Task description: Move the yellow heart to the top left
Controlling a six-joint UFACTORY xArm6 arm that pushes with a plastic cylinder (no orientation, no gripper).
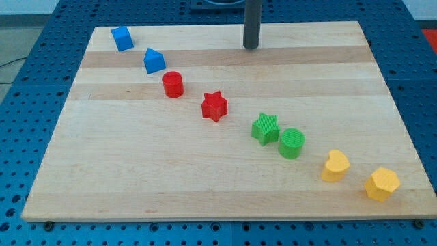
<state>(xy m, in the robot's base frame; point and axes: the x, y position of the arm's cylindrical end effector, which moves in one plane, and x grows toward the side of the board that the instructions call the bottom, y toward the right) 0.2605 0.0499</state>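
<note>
1. lying across most of the view is a pale wooden board [205, 178] with lengthwise grain bands, resting on a blue perforated metal table [27, 102] that shows on every side
2. at the view's top, a blue base [218, 4] is cut off by the edge, and a thin dark cable [10, 63] trails at the view's left
3. my tip [251, 47], the lower end of a straight dark rod, sits near the board's top edge, a little right of centre; it has nothing to open or close, and it touches no block
4. the blocks run in a diagonal line from the view's top left to bottom right: blue cube [122, 38], blue house-shaped block [154, 61], red cylinder [173, 84], red star [214, 106], green star [265, 128], green cylinder [291, 143] just beside it
5. the yellow heart [335, 166] lies near the bottom right, between the green cylinder and a yellow hexagon block [382, 184], well apart from my tip
</note>
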